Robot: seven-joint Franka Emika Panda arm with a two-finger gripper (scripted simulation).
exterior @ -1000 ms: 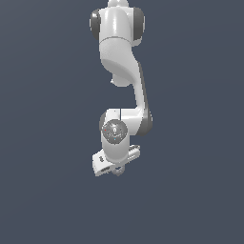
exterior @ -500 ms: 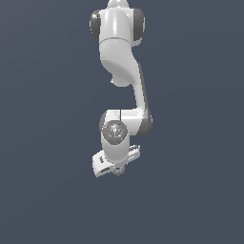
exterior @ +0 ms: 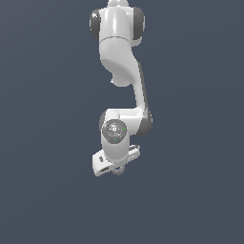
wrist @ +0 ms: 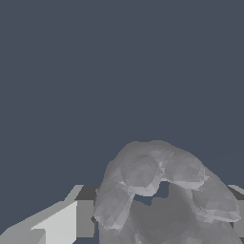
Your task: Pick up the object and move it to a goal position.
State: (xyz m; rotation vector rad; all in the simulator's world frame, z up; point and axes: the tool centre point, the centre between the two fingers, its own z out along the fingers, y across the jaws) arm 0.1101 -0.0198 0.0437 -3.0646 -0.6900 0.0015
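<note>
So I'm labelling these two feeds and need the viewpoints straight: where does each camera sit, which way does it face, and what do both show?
Exterior view: off the arm, apparently high and facing down its length; part of the white arm shows, ending at the end effector over plain grey ground.
Wrist view: on the wrist, facing along the fingers; the grey ring fills the foreground between them.
Shared: the end effector; the ring is barely visible in the exterior view.
</note>
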